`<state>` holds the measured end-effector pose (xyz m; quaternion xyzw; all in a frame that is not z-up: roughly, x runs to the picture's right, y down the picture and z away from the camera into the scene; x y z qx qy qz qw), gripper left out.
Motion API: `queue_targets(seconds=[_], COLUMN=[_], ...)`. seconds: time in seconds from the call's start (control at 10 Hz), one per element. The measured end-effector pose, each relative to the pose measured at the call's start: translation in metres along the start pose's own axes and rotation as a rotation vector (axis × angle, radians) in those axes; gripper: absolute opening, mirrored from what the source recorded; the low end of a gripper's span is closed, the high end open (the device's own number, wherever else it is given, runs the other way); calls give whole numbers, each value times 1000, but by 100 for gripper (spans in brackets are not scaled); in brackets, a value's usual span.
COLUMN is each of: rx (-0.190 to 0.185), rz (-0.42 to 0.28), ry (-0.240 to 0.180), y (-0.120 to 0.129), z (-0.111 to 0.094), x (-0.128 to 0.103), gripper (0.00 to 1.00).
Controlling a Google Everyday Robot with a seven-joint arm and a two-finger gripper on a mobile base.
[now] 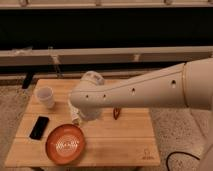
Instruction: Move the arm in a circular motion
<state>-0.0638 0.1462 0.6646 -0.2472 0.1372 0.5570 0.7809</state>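
Cream-white arm [145, 90] of smooth, thick tubular segments, entering from the right edge and reaching left over a small wooden table [125, 135] of pale planks. A row of small dark holes runs along the forearm, which ends in a bulbous rounded joint above the table's middle. The gripper [77, 117] hangs below that joint, well above the tabletop and beside the far right rim of the orange bowl; whether its fingers are apart or together cannot be told, and nothing is seen held. On the table: a round orange bowl [65, 144] with a pale ribbed pattern inside, at the near left; a flat black phone [39, 127] to its left; a white cup [46, 97], upright, at the far left; a small reddish object [116, 113], of unclear kind, under the forearm. Speckled floor [180, 132] around the table.
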Motion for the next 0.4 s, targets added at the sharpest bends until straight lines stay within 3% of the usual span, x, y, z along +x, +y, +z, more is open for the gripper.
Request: queue_targets(seconds=[0.4], rx=[-11], rz=[20], ry=[-8], y=[-10], z=[0], x=[-9], gripper=[65])
